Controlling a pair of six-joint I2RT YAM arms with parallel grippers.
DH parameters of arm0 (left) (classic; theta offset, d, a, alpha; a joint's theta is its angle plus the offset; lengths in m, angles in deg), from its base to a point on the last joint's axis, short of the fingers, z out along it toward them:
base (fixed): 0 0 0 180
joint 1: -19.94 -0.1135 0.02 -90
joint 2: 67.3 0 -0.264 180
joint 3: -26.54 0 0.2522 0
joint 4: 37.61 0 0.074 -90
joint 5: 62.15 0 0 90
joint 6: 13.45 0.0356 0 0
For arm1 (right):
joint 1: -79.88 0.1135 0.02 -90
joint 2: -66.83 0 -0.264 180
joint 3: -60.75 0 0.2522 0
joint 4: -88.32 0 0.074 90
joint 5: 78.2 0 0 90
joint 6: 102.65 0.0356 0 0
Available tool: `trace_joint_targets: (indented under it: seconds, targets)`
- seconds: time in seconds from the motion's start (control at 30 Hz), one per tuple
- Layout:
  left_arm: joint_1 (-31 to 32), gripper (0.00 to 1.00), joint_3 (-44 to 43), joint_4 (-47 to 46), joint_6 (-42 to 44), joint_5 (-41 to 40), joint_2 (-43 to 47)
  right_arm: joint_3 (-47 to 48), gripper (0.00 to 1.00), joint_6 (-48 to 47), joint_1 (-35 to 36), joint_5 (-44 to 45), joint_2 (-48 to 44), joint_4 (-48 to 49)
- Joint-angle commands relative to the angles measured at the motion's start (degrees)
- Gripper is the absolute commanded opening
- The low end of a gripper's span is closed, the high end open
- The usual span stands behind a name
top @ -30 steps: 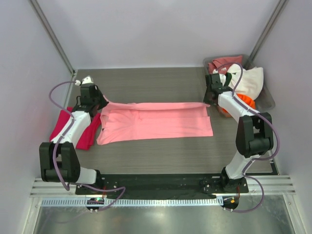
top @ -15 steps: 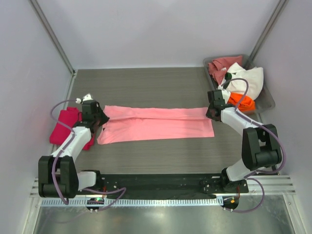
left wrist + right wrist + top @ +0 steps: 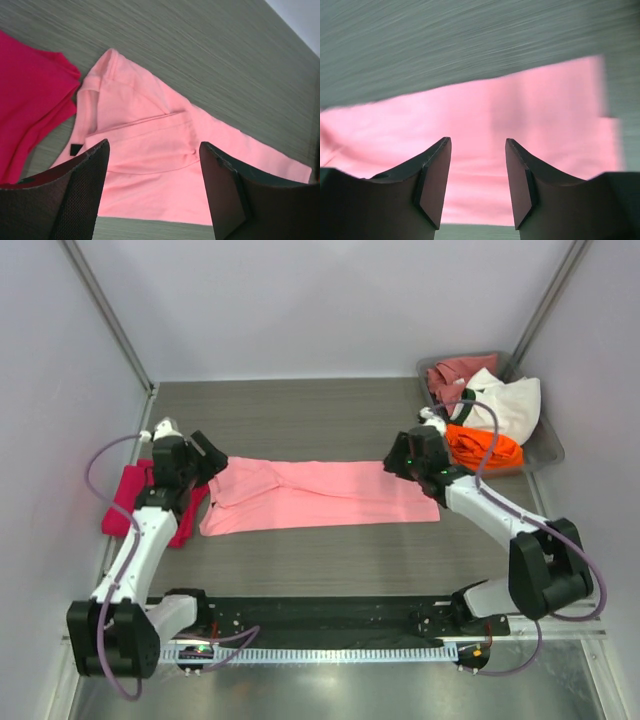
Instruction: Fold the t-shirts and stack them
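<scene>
A light pink t-shirt [image 3: 320,495] lies flat on the table as a long band folded lengthwise. My left gripper [image 3: 212,454] hangs open just above its left end, and the sleeve fold [image 3: 165,165] shows between the left wrist view's spread fingers [image 3: 153,145]. My right gripper [image 3: 395,460] is open over the shirt's right end; pink cloth [image 3: 520,130] fills the gap between its fingers [image 3: 477,141]. Neither gripper holds anything. A folded magenta-red t-shirt [image 3: 122,502] lies left of the pink one, also in the left wrist view [image 3: 30,95].
A grey bin [image 3: 545,445] stands at the back right with an orange t-shirt [image 3: 485,447], a white one with dark trim [image 3: 510,405] and a dusty rose one [image 3: 455,372]. Walls and slanted frame posts close in both sides.
Both grippers were shut on the pink shirt's far edge, holding it taut. They lowered it, let go and opened. The right gripper has shifted left over the cloth.
</scene>
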Motion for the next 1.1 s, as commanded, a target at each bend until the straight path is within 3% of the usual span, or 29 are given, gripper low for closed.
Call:
trace_joint_targets:
  seconds: [0.0,0.27,0.57,0.6,0.8,1.07]
  targets:
    - [0.2,0.74,-8.2,4.5,-0.9,5.5,-8.4,6.3,0.52,4.3,5.9,-16.5,6.1,6.5]
    - [0.1,0.71,-20.4,7.2,0.3,6.5,-27.1,22.4,0.53,9.6,16.3,-21.2,25.4,9.8]
    - [-0.3,0.68,-26.9,7.9,-1.2,9.1,-39.6,40.3,0.52,11.4,20.9,-22.3,43.0,7.6]
    - [-0.3,0.67,-27.9,8.0,-1.9,9.8,-43.0,45.4,0.52,12.1,21.7,-23.1,48.5,7.6]
    - [-0.3,0.66,-31.2,10.6,-2.8,9.5,-47.3,51.1,0.47,12.7,23.2,-25.8,54.0,6.0]
    - [-0.3,0.63,-36.8,18.5,-5.5,4.8,-52.5,47.8,0.47,12.9,23.9,-28.0,54.1,10.2]
